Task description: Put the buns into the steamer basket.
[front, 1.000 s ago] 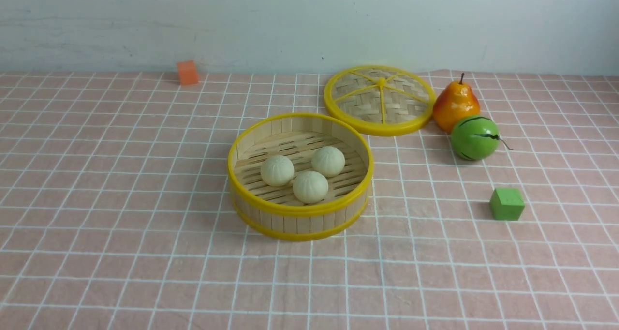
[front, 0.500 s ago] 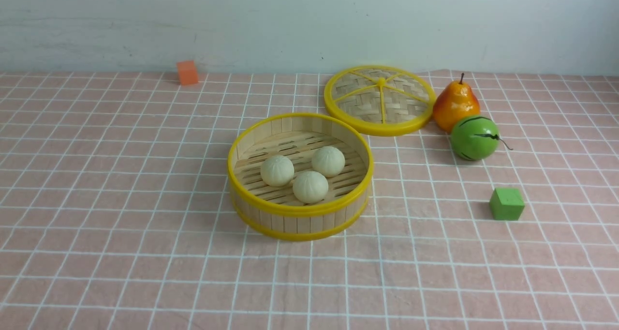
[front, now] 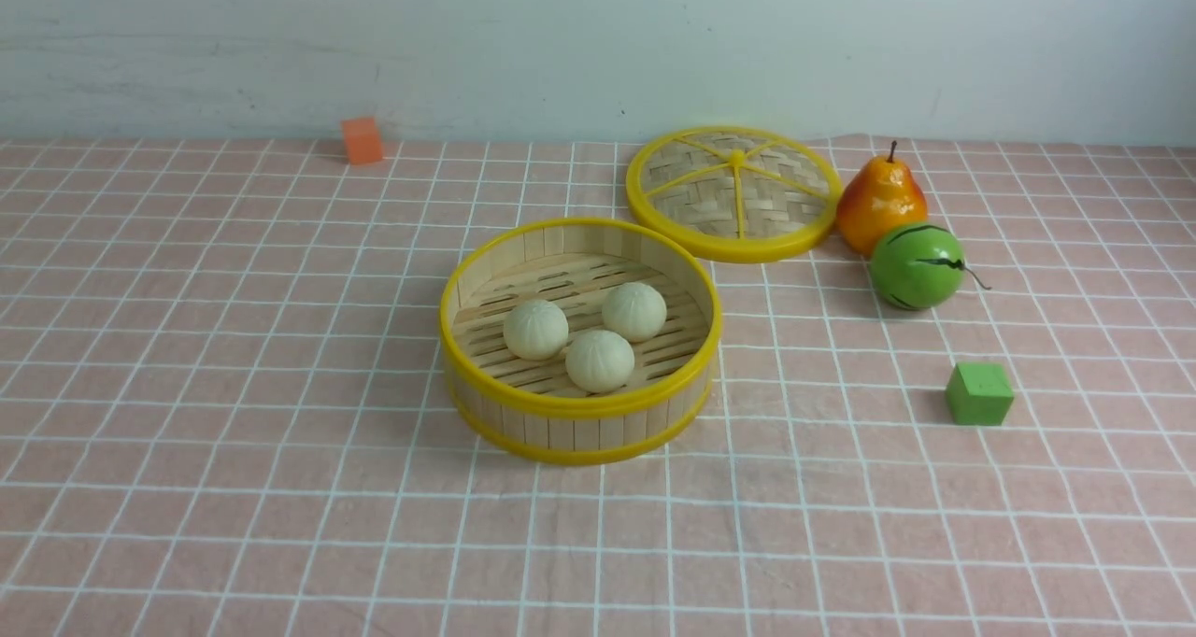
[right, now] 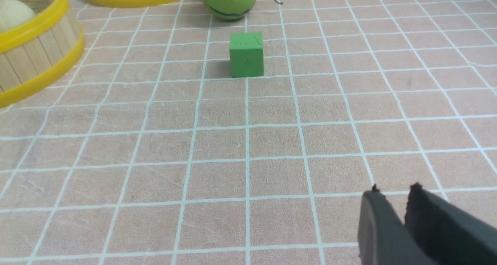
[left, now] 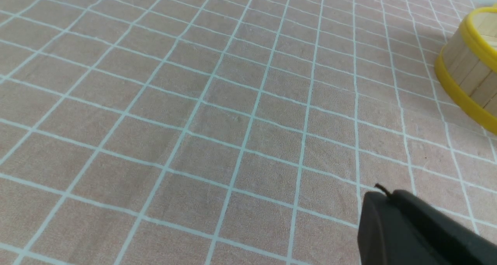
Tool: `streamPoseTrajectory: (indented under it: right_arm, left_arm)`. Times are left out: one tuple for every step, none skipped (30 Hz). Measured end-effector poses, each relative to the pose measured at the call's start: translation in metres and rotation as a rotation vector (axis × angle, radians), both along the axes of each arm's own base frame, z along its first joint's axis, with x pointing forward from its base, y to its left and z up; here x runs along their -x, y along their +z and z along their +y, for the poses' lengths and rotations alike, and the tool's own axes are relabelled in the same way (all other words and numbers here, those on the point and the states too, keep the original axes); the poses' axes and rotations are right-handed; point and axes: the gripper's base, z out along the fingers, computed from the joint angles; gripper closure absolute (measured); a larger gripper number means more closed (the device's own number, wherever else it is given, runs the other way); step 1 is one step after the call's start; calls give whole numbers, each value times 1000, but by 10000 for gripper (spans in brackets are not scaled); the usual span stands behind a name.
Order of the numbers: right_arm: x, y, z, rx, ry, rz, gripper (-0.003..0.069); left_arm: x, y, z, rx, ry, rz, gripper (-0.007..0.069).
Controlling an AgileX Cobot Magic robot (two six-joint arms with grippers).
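The steamer basket (front: 579,429) stands mid-table, and all three cream buns lie on its slatted floor: one to the left (front: 535,329), one at the back right (front: 634,311), one in front (front: 599,360). Neither arm shows in the front view. In the left wrist view my left gripper (left: 382,194) is shut and empty above bare cloth, with the basket (left: 466,63) off to one side. In the right wrist view my right gripper (right: 395,190) has a narrow gap between its fingers and holds nothing. It hovers over the cloth, well short of the basket (right: 42,43), where one bun (right: 13,12) peeks over the rim.
The woven yellow-rimmed lid (front: 735,193) lies flat behind the basket. An orange pear (front: 879,203) and a green striped fruit (front: 917,265) sit to its right. A green cube (front: 978,393) rests at the right and a small orange cube (front: 362,140) by the back wall.
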Motion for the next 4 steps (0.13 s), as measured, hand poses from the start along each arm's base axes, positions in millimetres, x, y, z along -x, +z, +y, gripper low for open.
streamPoseTrajectory:
  right_arm:
    - [0,0,0,0,0,0,540]
    - [0,0,0,0,0,0,538]
    - [0,0,0,0,0,0,538]
    - [0,0,0,0,0,0,536]
  left_arm:
    - [0,0,0,0,0,0,626]
    - [0,0,0,0,0,0,626]
    - [0,0,0,0,0,0,626]
    - [0,0,0,0,0,0,626]
